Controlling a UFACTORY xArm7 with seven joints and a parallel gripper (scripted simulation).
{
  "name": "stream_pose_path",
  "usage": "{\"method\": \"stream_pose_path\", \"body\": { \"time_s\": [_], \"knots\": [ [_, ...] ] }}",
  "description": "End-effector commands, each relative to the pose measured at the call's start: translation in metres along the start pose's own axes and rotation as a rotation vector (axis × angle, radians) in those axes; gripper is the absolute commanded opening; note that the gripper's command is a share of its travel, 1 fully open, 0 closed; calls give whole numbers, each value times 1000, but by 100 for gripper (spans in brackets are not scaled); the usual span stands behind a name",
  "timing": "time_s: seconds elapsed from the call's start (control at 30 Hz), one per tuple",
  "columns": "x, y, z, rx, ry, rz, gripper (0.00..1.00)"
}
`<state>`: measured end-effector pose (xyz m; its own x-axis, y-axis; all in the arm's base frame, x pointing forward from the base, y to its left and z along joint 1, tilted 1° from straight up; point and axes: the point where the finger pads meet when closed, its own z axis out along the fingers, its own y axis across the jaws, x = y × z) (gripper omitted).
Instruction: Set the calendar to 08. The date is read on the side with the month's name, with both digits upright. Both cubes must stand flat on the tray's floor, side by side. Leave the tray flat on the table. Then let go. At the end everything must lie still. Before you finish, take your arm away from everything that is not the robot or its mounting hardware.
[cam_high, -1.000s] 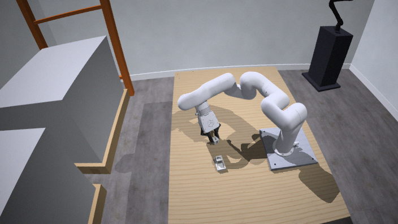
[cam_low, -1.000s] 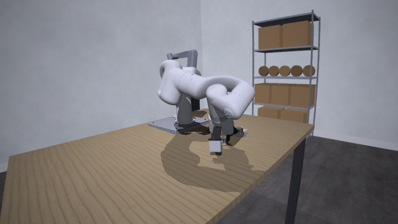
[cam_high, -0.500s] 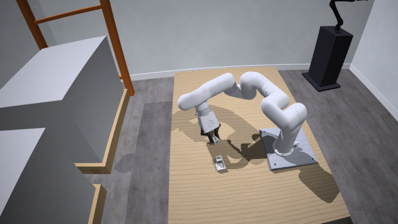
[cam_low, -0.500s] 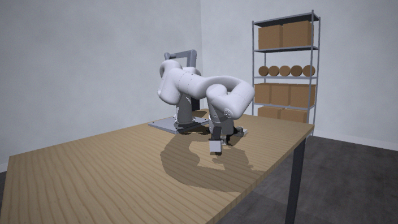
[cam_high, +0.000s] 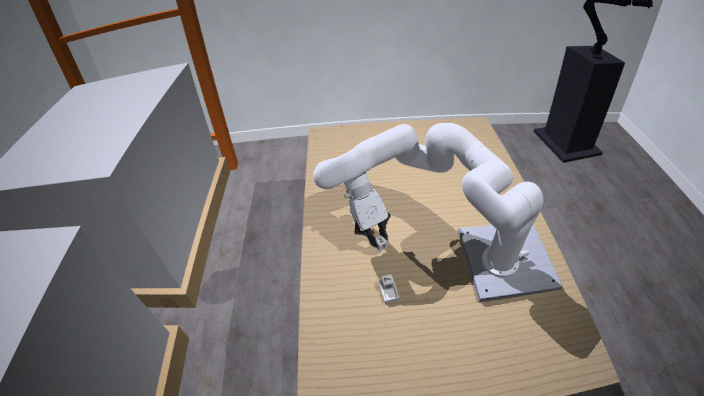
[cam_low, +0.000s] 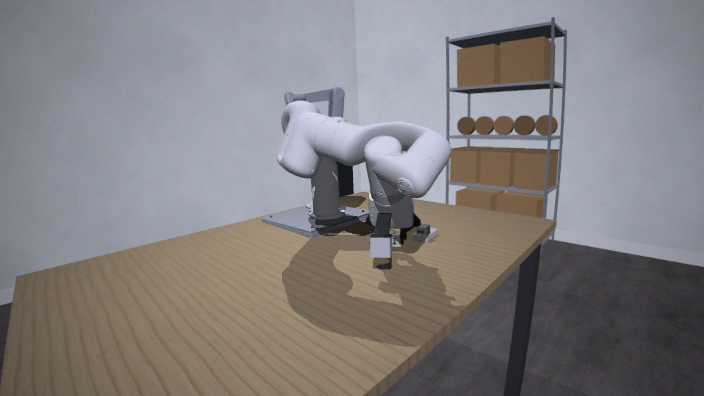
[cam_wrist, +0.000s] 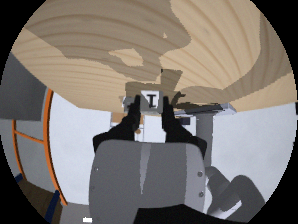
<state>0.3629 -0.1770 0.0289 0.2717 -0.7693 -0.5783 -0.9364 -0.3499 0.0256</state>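
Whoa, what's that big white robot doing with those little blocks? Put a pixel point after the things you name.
The white robot arm (cam_high: 370, 152) (cam_low: 415, 165) is holding a small light-gray cube with dark numbers (cam_high: 381, 243) (cam_low: 381, 247) (cam_wrist: 150, 101) in its black claw (cam_high: 379, 240) (cam_low: 392, 239) (cam_wrist: 151, 102). Another small gray cube (cam_high: 386, 281) (cam_low: 423, 230) sits in one end of a little white tray (cam_high: 392, 300) (cam_low: 432, 235) on the wooden table (cam_high: 350, 345) (cam_low: 175, 300) (cam_wrist: 225, 50). The other end has room, and the held cube isn't in it yet. It's a calendar that should say 08.
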Motion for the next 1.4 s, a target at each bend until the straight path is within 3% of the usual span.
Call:
{"method": "stream_pose_path", "body": {
  "time_s": [0.0,0.2,0.83,0.93,1.13,1.37],
  "knots": [
    [-11,-1,-16,2,2,-1,29],
    [-23,-1,-33,2,2,-1,29],
    [-26,-1,-39,2,8,-1,29],
    [-27,-1,-39,1,62,1,29],
    [-29,-1,-39,2,242,0,29],
    [-32,-1,-38,2,270,-1,29]
  ]
}}
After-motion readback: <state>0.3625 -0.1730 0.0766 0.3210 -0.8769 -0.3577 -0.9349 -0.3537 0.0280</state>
